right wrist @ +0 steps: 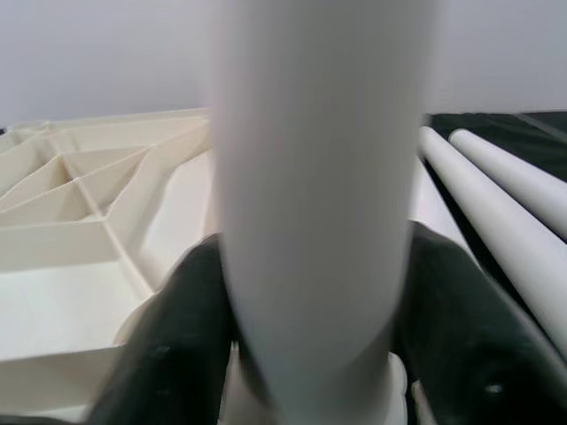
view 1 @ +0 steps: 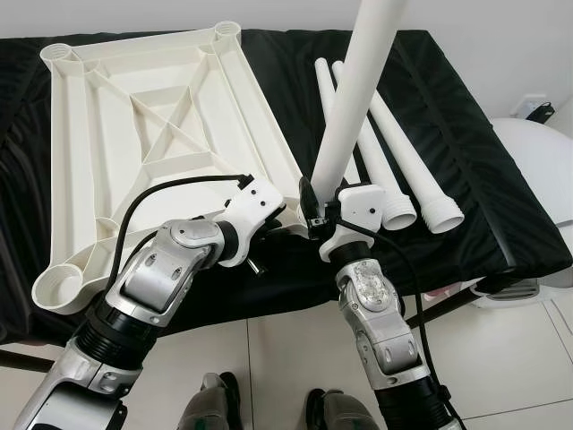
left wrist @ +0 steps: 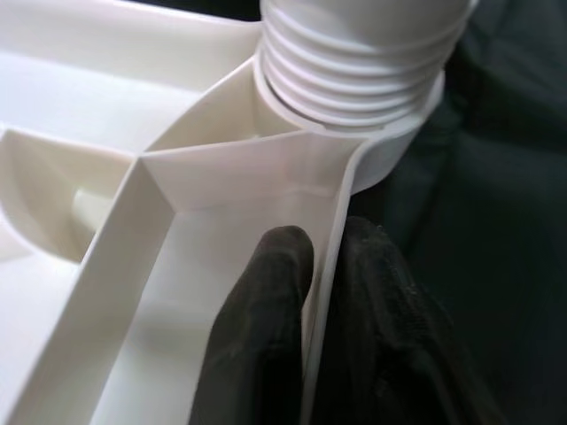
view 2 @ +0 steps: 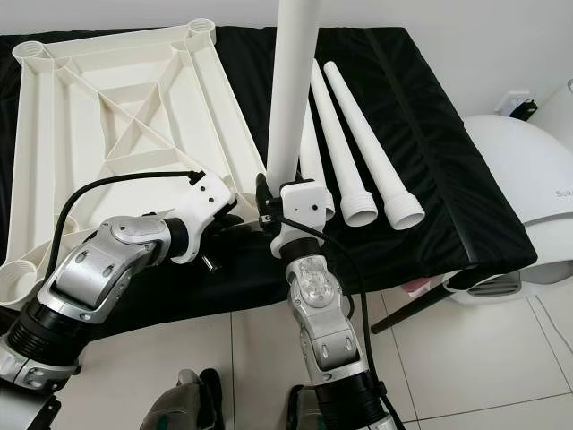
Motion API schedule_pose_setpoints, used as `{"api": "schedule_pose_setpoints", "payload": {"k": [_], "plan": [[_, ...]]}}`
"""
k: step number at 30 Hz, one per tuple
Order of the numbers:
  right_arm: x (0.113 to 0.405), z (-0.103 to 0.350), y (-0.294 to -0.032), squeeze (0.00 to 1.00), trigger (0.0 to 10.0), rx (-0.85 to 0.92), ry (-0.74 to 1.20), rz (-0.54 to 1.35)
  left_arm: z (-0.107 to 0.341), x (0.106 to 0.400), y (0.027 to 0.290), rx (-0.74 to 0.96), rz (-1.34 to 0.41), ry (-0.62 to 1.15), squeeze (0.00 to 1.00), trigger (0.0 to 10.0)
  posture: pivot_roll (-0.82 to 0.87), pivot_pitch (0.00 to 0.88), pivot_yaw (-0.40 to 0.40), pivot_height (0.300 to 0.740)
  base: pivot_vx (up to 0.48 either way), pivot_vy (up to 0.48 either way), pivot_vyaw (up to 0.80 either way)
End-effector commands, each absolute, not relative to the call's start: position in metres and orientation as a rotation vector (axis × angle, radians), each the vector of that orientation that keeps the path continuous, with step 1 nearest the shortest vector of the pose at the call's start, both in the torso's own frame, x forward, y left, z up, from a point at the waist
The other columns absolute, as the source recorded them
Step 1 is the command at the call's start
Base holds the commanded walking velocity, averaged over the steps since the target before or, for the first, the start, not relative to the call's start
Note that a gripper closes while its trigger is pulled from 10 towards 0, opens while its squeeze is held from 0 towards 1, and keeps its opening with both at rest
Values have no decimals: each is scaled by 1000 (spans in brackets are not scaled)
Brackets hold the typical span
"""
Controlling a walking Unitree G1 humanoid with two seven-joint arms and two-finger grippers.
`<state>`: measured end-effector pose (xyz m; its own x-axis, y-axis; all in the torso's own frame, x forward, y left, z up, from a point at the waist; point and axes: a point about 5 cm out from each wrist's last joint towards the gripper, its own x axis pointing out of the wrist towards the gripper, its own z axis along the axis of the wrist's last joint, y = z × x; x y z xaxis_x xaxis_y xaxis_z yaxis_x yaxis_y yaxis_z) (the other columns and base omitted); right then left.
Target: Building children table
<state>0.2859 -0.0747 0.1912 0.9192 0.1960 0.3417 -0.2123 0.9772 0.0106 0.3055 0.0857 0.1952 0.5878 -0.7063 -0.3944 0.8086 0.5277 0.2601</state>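
Observation:
A white ribbed tabletop (view 1: 152,134) lies upside down on a black-covered surface (view 1: 483,179). My right gripper (view 1: 320,210) is shut on a white table leg (view 1: 358,98), held nearly upright over the tabletop's near right corner. In the right wrist view the leg (right wrist: 314,221) sits between the black fingers (right wrist: 168,354). The leg's threaded end (left wrist: 354,62) rests in the corner socket (left wrist: 399,150). My left gripper (left wrist: 328,292) is shut on the tabletop's rim just beside that socket. Three spare legs (view 1: 407,161) lie side by side to the right.
A rounded white appliance (view 1: 537,170) stands on the tiled floor at the right, near a wall outlet (view 1: 534,107). The covered surface's front edge (view 1: 295,296) runs just ahead of my feet (view 1: 210,403). Open sockets sit at the tabletop's other corners (view 1: 58,288).

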Motion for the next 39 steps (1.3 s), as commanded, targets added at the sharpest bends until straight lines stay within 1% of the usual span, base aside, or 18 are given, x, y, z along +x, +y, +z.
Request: {"api": "schedule_pose_setpoints", "payload": {"k": [1, 3, 6, 9, 12, 13, 14, 15, 16, 17, 18, 20, 23, 26, 28, 30, 32, 39], "plan": [[289, 168, -100, 1000, 10000, 87, -237, 91, 200, 304, 91, 458, -901, 232, 0, 10000, -24, 194, -9, 740, 0, 0, 0], [290, 173, -102, 1000, 10000, 113, -266, 204, 200, 305, 91, 459, -900, 232, 0, 10000, -26, 196, -10, 740, 0, 0, 0], [290, 173, -102, 1000, 10000, 113, -266, 204, 200, 305, 91, 459, -900, 232, 0, 10000, -26, 196, -10, 740, 0, 0, 0], [294, 182, -113, 1000, 10000, 97, -304, 318, 201, 305, 92, 460, -896, 231, 0, 10000, -26, 199, -13, 740, 0, 0, 0], [295, 185, -115, 1000, 10000, 90, -314, 337, 201, 305, 92, 460, -895, 230, 0, 10000, -26, 199, -13, 740, 0, 0, 0], [296, 189, -117, 1000, 10000, 81, -325, 402, 201, 305, 93, 459, -893, 230, 0, 10000, -26, 199, -15, 740, 0, 0, 0], [296, 189, -117, 1000, 10000, 81, -325, 402, 201, 305, 93, 459, -893, 230, 0, 10000, -26, 199, -15, 740, 0, 0, 0], [299, 192, -119, 0, 10000, 65, -316, 506, 201, 306, 93, 458, -891, 231, 0, 10000, -27, 200, -17, 740, 0, 0, 0], [301, 194, -120, 0, 10000, 54, -307, 579, 201, 306, 93, 458, -890, 231, 0, 10000, -27, 200, -17, 740, 0, 0, 0], [301, 194, -120, 0, 10000, 54, -307, 579, 201, 306, 93, 458, -890, 231, 0, 10000, -27, 200, -17, 740, 0, 0, 0], [302, 197, -121, 0, 10000, 40, -297, 660, 200, 306, 94, 457, -890, 231, 0, 10000, -27, 200, -18, 740, 0, 0, 0], [302, 197, -121, 0, 10000, 40, -297, 660, 200, 306, 94, 457, -890, 231, 0, 10000, -27, 200, -18, 740, 0, 0, 0], [308, 204, -129, 0, 10000, 7, -268, 885, 200, 305, 94, 461, -893, 234, 0, 10000, -24, 200, -14, 740, 0, 0, 0], [310, 205, -131, 0, 10000, -9, -262, 928, 200, 305, 94, 462, -894, 234, 0, 10000, -23, 200, -13, 740, 0, 0, 0], [318, 207, -134, 0, 10000, -56, -241, 986, 201, 306, 94, 464, -893, 233, 0, 10000, -19, 201, -12, 740, 0, 0, 0], [322, 208, -136, 0, 10000, -44, -220, 1021, 201, 306, 95, 464, -893, 232, 0, 10000, -17, 201, -11, 740, 0, 0, 0], [322, 208, -136, 0, 10000, -44, -220, 1021, 201, 306, 95, 464, -893, 232, 0, 10000, -17, 201, -11, 740, 0, 0, 0], [336, 211, -132, 0, 10000, -102, -194, 1105, 201, 305, 94, 463, -894, 232, 0, 10000, -12, 199, -15, 740, 0, 0, 0]]}}
